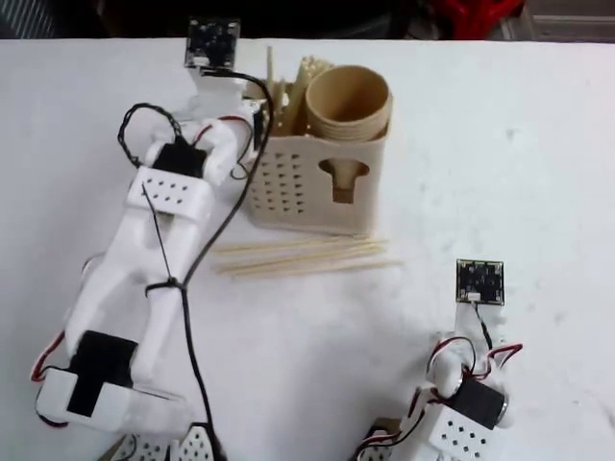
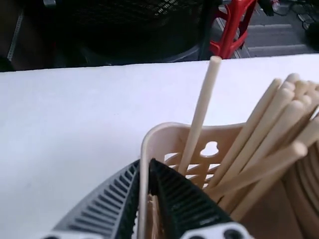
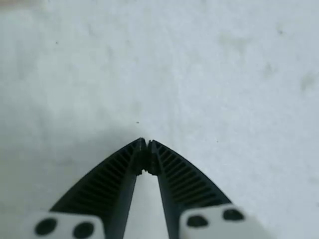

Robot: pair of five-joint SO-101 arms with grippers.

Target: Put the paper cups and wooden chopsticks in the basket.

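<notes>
Cups (image 1: 348, 101) and some chopsticks (image 2: 259, 144) already stand in the basket (image 1: 307, 192). Loose chopsticks (image 1: 303, 257) lie on the tabletop (image 1: 500, 144) just near of it. Your left tool (image 2: 148, 167) is nearly closed astride the basket's left wall; your right tool (image 3: 145, 144) is closed, empty.

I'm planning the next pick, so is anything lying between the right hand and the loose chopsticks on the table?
Nothing visible does. Bare table separates the right hand from the loose chopsticks, which lie in front of the basket.

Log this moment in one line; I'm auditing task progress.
left tool at rim of beige perforated plastic basket | right tool shut over white table | stacked brown paper cups in basket | some pale wooden chopsticks loose beside basket
</notes>
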